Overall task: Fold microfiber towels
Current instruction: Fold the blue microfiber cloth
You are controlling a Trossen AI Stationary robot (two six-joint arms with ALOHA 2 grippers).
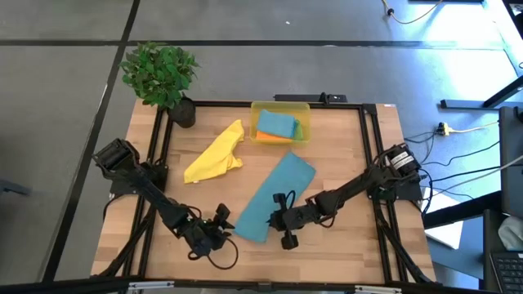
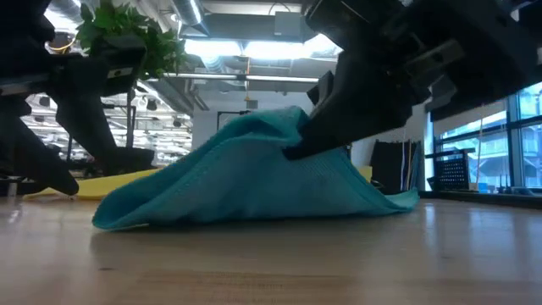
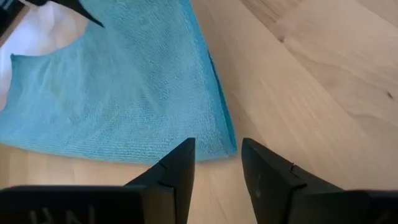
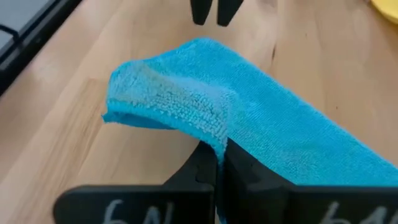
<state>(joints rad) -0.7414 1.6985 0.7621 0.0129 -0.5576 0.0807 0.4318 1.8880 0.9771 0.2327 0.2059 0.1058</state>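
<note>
A teal towel (image 1: 276, 196) lies folded long at the frame's centre, its near edge pinched tight and lifted by the right gripper (image 1: 282, 219). The left gripper (image 1: 222, 222), fingers parted and holding nothing, hovers just left of the towel's lower corner. A yellow towel (image 1: 214, 155) lies crumpled to the upper left beside a potted plant (image 1: 161, 73), while the yellow bin (image 1: 280, 109) at top centre holds folded teal and orange towels (image 1: 278, 126).

Wooden table (image 1: 343, 245) bearing towels (image 1: 214, 155), bin (image 1: 280, 108), plant (image 1: 161, 75).

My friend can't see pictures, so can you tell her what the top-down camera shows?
Two dark robot arms work on a teal towel lying on a wooden table: the right gripper pinches its edge, and the left gripper waits open by its corner. A crumpled yellow towel, a yellow bin of folded towels and a potted plant sit farther back.
</note>
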